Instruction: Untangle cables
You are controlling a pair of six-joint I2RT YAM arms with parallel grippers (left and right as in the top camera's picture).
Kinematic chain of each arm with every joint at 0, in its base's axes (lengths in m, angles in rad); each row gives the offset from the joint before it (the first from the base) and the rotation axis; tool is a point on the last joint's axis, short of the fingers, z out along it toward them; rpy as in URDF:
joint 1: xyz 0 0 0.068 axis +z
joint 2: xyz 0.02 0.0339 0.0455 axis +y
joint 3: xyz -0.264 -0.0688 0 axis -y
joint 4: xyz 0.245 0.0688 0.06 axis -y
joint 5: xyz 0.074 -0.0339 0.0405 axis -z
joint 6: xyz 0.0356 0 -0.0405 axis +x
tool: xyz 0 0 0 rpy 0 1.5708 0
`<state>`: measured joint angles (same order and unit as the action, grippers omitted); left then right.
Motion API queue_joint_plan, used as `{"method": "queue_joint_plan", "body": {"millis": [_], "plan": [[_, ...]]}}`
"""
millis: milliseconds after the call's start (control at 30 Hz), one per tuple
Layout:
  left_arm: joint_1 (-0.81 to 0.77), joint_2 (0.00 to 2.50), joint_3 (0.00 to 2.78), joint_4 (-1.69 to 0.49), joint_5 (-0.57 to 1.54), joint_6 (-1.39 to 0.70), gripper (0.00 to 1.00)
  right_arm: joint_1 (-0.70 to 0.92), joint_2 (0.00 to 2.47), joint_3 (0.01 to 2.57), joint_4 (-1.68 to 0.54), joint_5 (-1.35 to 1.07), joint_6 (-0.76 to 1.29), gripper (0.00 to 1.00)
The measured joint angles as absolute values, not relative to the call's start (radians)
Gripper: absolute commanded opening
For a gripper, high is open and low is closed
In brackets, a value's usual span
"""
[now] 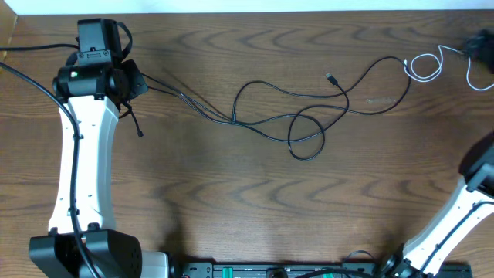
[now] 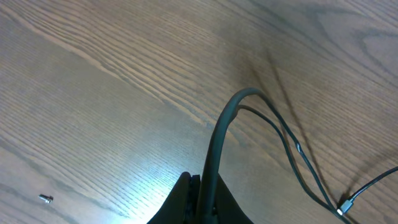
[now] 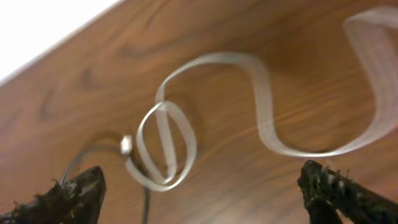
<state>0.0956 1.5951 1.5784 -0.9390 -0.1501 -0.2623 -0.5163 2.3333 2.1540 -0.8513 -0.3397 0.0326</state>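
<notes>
Long black cables (image 1: 266, 116) lie in tangled loops across the middle of the table, with one plug end (image 1: 330, 78) lying free. My left gripper (image 1: 133, 82) at the far left is shut on the black cables (image 2: 219, 134), which arch up from the jaws (image 2: 205, 202). A loose plug (image 2: 345, 204) lies nearby. The short white cable (image 1: 424, 66) lies coiled at the far right and meets a bend in a black cable. My right gripper (image 1: 482, 48) hovers over the white cable (image 3: 165, 146), its fingers (image 3: 205, 190) wide open and empty.
The table is dark wood (image 1: 231, 193), and its far edge runs along the top. A tiny screw (image 2: 45, 198) lies on the wood near my left gripper. My left arm (image 1: 81, 170) stretches down the left side. My right arm (image 1: 463, 201) is at the lower right.
</notes>
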Motion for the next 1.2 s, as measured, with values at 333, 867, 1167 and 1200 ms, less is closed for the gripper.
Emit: {"method": "queue_joint_plan", "body": {"millis": [333,867,1167,1200], "plan": [[0.096,1.595,1.578,-0.939,-0.139,-0.263,0.08,-0.437,2.333,1.885,-0.64,-0.296,0.095,0.59],[0.096,1.595,1.578,-0.939,-0.137,-0.262,0.08,-0.422,2.334,1.666,-0.241,-0.271,0.169,0.05],[0.096,1.595,1.578,-0.939,-0.136,-0.262,0.07,-0.411,2.333,1.685,-0.222,-0.306,0.247,0.01],[0.096,1.595,1.578,-0.939,-0.136,-0.262,0.07,-0.414,2.331,1.704,-0.243,-0.312,0.257,0.01]]}}
